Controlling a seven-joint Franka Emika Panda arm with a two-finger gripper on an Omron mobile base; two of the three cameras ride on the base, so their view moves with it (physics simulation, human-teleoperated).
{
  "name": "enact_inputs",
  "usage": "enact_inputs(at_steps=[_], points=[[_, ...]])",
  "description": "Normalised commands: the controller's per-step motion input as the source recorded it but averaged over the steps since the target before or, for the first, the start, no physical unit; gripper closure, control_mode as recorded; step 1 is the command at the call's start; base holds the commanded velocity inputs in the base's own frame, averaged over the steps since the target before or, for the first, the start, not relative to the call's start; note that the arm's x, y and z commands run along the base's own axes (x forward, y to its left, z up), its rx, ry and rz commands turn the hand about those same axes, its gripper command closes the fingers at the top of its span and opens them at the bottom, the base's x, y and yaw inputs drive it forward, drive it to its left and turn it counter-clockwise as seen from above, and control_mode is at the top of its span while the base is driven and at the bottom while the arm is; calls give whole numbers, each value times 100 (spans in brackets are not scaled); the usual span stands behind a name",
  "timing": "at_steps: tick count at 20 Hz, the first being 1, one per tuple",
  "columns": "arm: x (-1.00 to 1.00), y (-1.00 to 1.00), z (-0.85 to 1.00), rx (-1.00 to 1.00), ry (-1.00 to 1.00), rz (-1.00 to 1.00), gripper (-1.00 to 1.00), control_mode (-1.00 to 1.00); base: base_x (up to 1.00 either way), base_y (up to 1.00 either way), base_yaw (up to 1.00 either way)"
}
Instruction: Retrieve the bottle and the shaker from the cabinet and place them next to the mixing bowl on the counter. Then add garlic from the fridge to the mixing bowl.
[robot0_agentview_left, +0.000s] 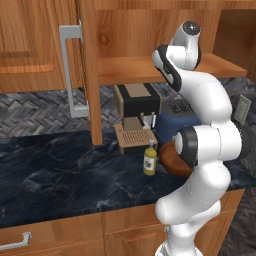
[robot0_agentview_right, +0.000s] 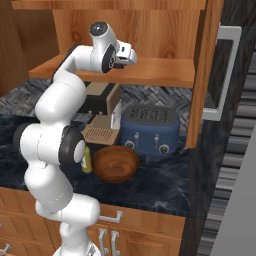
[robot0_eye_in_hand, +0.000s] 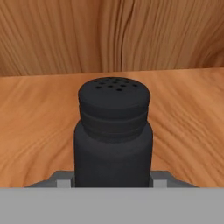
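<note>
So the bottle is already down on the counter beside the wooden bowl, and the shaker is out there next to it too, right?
Not quite. The bottle does stand on the counter by the wooden bowl, but the hand view shows the shaker upright on the cabinet shelf, right in front of the gripper.

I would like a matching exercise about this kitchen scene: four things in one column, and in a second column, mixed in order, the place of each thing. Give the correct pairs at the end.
Things:
1. shaker
2. bottle
3. mixing bowl
4. toaster

Places:
A. on the counter, behind the bowl, blue
B. on the cabinet shelf, right in front of the gripper
C. on the counter, in front of the coffee machine, beside the bowl
D. on the counter, in front of the toaster

Pairs: 1-B, 2-C, 3-D, 4-A
</note>
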Motion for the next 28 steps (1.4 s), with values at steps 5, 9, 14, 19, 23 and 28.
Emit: enact_inputs(at_steps=[5, 9, 14, 19, 23, 28], points=[[-22, 0, 0, 0, 0, 1, 100, -100, 0, 0, 0], [-97, 0, 0, 0, -2, 2, 100, -100, 0, 0, 0], [-100, 8, 0, 0, -7, 1, 100, -100, 0, 0, 0], [-100, 5, -8, 0, -3, 6, 100, -100, 0, 0, 0], [-90, -4, -40, 0, 0, 19, 100, -100, 0, 0, 0], [-23, -53, -60, 0, 0, 30, 100, -100, 0, 0, 0]])
